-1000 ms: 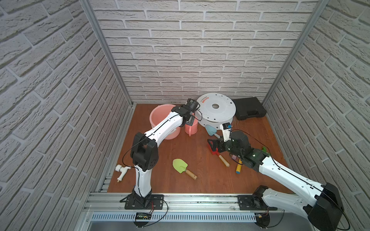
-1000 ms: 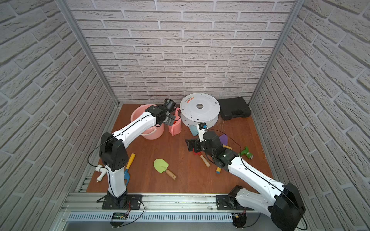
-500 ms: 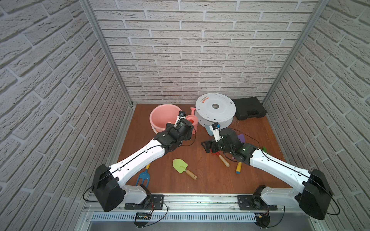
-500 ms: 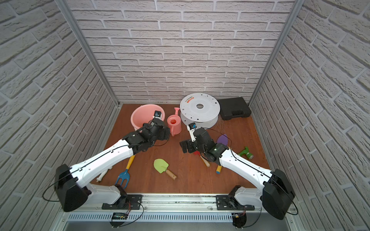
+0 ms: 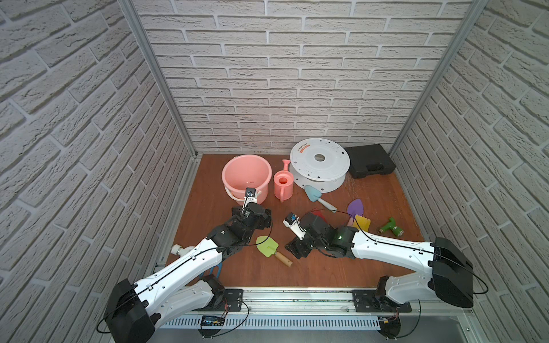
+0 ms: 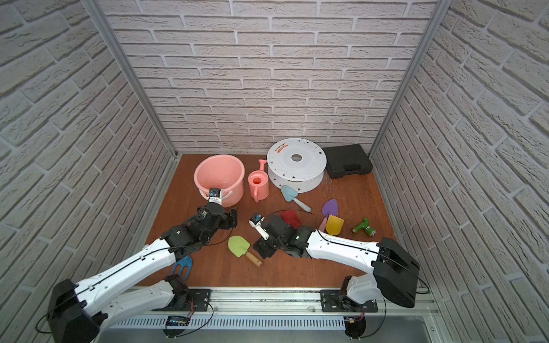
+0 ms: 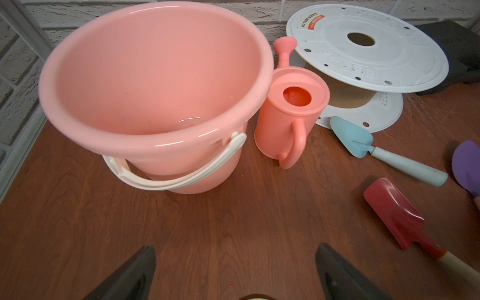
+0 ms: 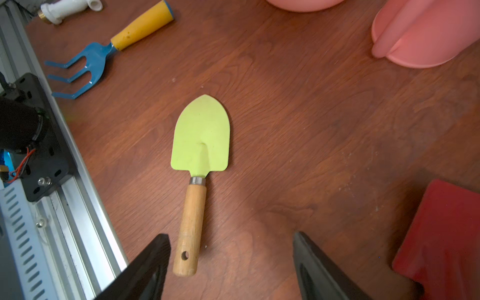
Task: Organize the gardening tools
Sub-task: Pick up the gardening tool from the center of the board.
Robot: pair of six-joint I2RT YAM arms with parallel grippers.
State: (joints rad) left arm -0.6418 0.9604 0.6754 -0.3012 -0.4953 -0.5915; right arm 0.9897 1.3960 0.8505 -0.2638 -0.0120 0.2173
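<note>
In both top views my right gripper (image 5: 297,251) (image 6: 264,249) hangs low over the wooden handle end of the lime-green trowel (image 5: 269,246) (image 8: 201,135). In the right wrist view its jaws are open, with the handle tip just inside one finger (image 8: 155,257). My left gripper (image 5: 252,212) (image 7: 236,246) is open and empty over bare floor in front of the pink bucket (image 5: 269,175) (image 7: 155,142). The red spade (image 6: 291,218) (image 7: 394,213) lies behind my right wrist. The pale teal trowel (image 5: 313,193), purple trowel (image 5: 355,206) and yellow spade (image 5: 362,222) lie further right. The blue fork (image 6: 181,265) (image 8: 88,59) lies partly under my left arm.
A pink watering can (image 5: 283,182) stands beside the bucket. A white spool (image 5: 319,159) and a black case (image 5: 371,160) stand at the back. A green spray nozzle (image 5: 390,227) lies at the right, and a white pipe fitting (image 5: 178,249) by the left rail.
My left arm swung back from the watering can to above the floor in front of the bucket. My right gripper moved from the red spade to the lime trowel's handle, its jaws narrowing.
</note>
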